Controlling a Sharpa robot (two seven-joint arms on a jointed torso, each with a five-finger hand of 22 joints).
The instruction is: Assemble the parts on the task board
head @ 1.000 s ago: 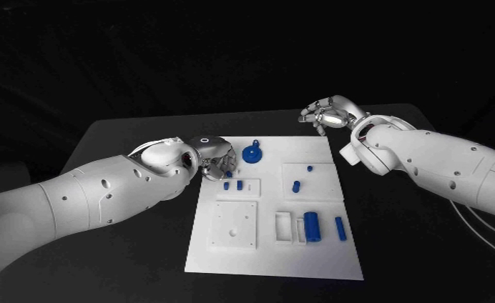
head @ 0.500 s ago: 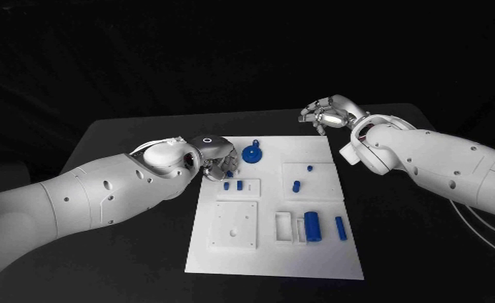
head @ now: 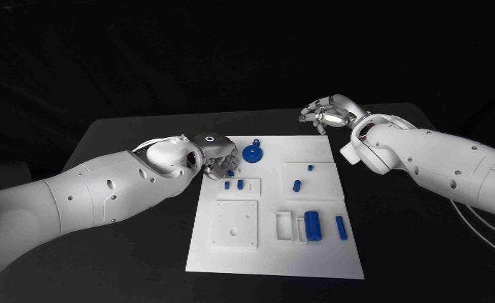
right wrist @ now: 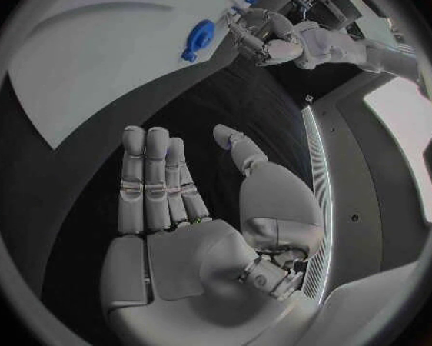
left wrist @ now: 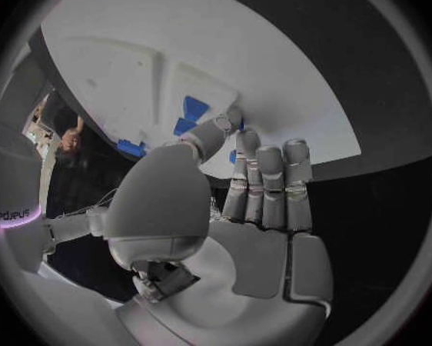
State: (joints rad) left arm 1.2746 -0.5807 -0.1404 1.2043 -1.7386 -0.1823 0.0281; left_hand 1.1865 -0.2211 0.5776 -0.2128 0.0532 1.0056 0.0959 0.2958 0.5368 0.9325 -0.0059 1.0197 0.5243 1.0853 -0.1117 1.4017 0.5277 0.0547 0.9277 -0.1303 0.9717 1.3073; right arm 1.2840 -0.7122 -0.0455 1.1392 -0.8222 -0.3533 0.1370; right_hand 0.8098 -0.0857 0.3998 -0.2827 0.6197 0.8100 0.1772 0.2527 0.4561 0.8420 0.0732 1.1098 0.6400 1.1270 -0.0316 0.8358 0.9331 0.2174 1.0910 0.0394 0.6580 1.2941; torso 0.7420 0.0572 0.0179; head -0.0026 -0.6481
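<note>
Head view first, from my left: my left hand (head: 214, 154) sits at the task board's (head: 320, 256) far left corner, fingers reaching down over the board edge close to a small blue piece I can't make out well. From its wrist camera I see the left hand (left wrist: 250, 200) with fingers straight and side by side, thumb apart, tips against the white board and nothing clearly held, so I read it as open-handed. The task board is a long white plate in the middle of the black table (head: 124, 138), its long axis running away from me toward the far edge. Just right of that hand lies a round blue part with a tab (head: 252, 154), the tab pointing away. Below it two short blue pegs (head: 233, 185) stand side by side in a small recessed tile. Further right, another blue peg (head: 296, 186) sits on a square tile, and nearer me a fat blue cylinder (head: 312, 226) and a slim blue bar (head: 340, 227) lie lengthwise along the board. My right hand (head: 330, 114) hovers off the board's far right corner above the table, fingers loosely curled, empty.
</note>
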